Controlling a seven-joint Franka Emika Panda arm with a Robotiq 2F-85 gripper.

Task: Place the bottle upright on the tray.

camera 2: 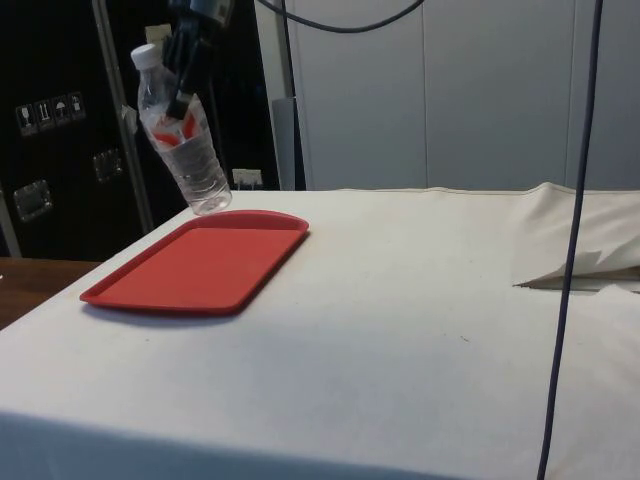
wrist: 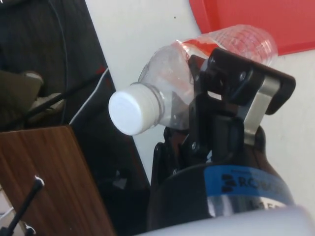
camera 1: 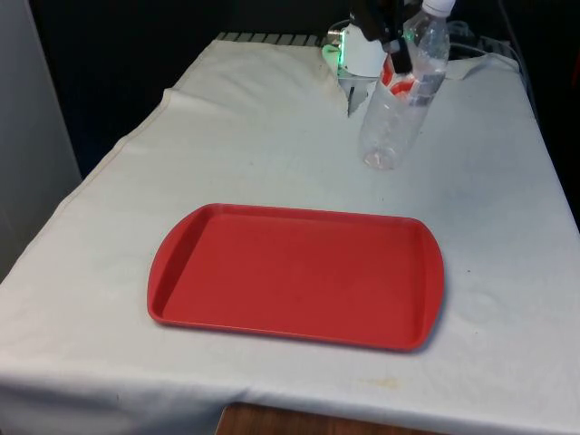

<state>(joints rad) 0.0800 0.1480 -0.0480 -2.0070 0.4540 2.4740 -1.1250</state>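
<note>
A clear plastic bottle [camera 1: 405, 95] with a white cap and a red-and-white label hangs in the air, tilted, cap uppermost. My gripper [camera 1: 396, 54] is shut on the bottle's upper part near the label. In the side view the bottle [camera 2: 185, 150] hangs a little above the far end of the red tray [camera 2: 200, 265], with the gripper [camera 2: 185, 75] clamped on it. The wrist view has the bottle [wrist: 167, 93] between the black fingers [wrist: 236, 83], and a corner of the tray [wrist: 256, 17] beyond it. The red tray [camera 1: 299, 272] lies flat on the white cloth, nearer the camera than the bottle in the front view.
The white cloth [camera 1: 227, 136] has folds and a raised crease near the robot's base [camera 1: 349, 86]. Cables [camera 2: 570, 250] hang down at the side view's right. A wooden floor or surface [wrist: 54, 182] shows beside the table edge in the wrist view.
</note>
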